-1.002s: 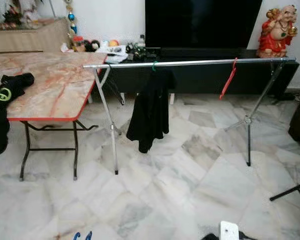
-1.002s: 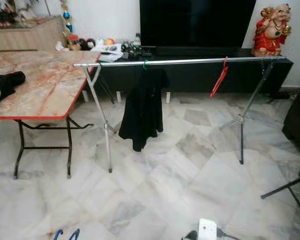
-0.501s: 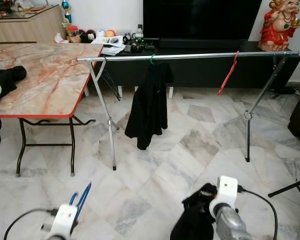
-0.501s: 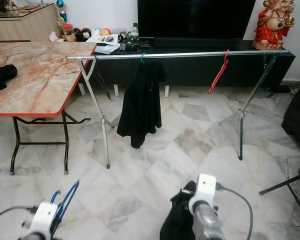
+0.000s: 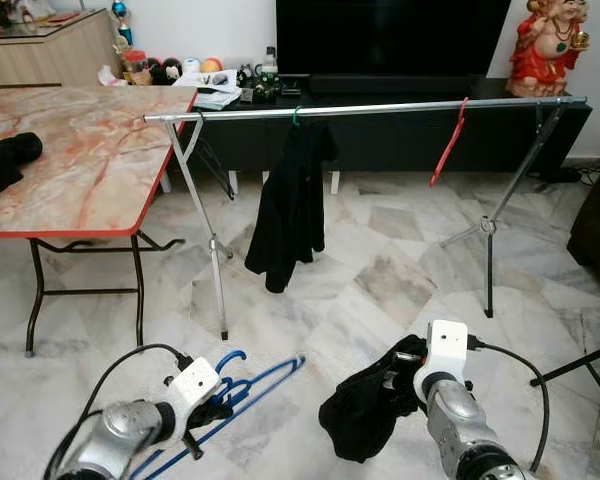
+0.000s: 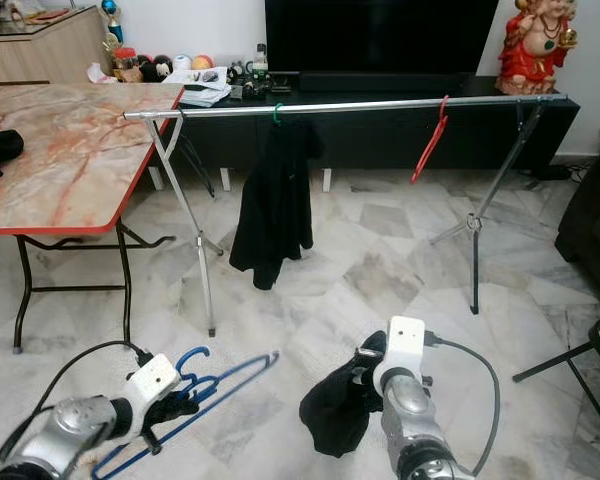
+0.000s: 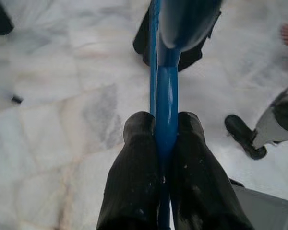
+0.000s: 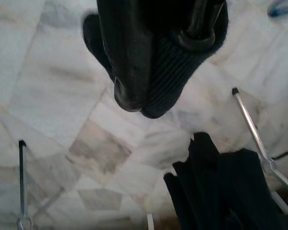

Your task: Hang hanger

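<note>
Change: you raised both arms nearer the rail (image 5: 380,106) than before.
Left gripper (image 7: 165,139): clamped on blue hanger (image 5: 242,385).
Right gripper (image 8: 153,81): clamped on black cloth (image 5: 365,410).
Floor (image 5: 380,280): marble; table (image 5: 80,160) left.

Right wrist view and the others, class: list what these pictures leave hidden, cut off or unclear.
- Right end effector: right wrist view, black cloth garment wraps the fingers, grip hidden.
- Blue plastic hanger: left wrist view, hook cut off by the top edge.
- Small items on the black TV cabinet: eye views, too small.

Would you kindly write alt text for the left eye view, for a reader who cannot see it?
Low in front, the left claw grips a blue hanger and the right claw a black garment. Beyond on the marble floor stands a metal drying rack holding a black top and a red hanger.
</note>
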You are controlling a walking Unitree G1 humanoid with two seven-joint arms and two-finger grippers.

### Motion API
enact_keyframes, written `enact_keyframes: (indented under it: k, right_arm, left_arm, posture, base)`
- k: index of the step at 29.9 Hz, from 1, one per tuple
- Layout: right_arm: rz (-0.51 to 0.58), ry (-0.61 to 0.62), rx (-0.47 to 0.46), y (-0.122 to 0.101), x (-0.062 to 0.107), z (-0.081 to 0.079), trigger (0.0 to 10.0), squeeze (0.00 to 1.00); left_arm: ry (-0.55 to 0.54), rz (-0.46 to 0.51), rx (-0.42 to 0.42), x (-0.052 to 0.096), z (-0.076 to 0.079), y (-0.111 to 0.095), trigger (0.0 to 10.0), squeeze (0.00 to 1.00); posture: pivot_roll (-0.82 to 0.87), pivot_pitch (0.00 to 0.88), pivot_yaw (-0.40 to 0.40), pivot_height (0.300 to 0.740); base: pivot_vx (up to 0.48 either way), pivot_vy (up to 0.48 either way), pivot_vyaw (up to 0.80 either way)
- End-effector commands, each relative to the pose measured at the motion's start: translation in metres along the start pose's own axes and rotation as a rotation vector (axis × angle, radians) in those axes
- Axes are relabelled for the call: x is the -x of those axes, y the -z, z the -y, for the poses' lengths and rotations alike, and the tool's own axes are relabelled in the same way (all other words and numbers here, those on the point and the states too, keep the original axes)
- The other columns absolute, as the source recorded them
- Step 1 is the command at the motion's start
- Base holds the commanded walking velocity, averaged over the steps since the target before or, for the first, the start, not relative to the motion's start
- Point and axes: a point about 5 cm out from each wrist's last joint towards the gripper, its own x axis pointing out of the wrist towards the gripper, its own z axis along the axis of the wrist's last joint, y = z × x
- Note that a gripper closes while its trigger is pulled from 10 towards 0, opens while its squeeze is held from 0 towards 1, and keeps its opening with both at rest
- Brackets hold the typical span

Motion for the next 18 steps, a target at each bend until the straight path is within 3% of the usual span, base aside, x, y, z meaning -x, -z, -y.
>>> enact_keyframes:
  k: [1,5,9,14,18]
  right_arm:
    - [0.034,-0.014,0.008,-0.013,-0.003,-0.006,10.0,0.0]
    - [0.063,-0.047,0.024,-0.03,-0.007,-0.018,10.0,0.0]
    - [0.066,-0.054,0.024,-0.034,-0.008,-0.022,10.0,0.0]
    - [0.07,-0.064,0.019,-0.037,-0.008,-0.024,10.0,0.0]
    - [0.066,-0.106,-0.012,-0.039,-0.009,-0.029,10.0,0.0]
  left_arm:
    - [0.057,-0.001,-0.025,0.001,0.003,-0.008,10.0,0.0]
    - [0.2,0.04,-0.042,0.005,0.018,-0.032,10.0,0.0]
    - [0.27,0.045,-0.058,0.007,0.027,-0.041,10.0,0.0]
    - [0.287,0.071,-0.059,0.009,0.032,-0.051,10.0,0.0]
    - [0.205,0.142,-0.043,0.005,0.028,-0.069,10.0,0.0]
  posture:
    - [0.14,0.0,-0.019,0.74]
    - [0.14,0.0,-0.026,0.74]
    - [0.15,0.0,-0.029,0.74]
    - [0.15,0.0,-0.029,0.74]
    - [0.14,0.0,-0.027,0.74]
  base:
    - [0.0,0.0,0.0]
    - [0.0,0.0,0.0]
    - [0.0,0.0,0.0]
    - [0.0,0.0,0.0]
    - [0.0,0.0,0.0]
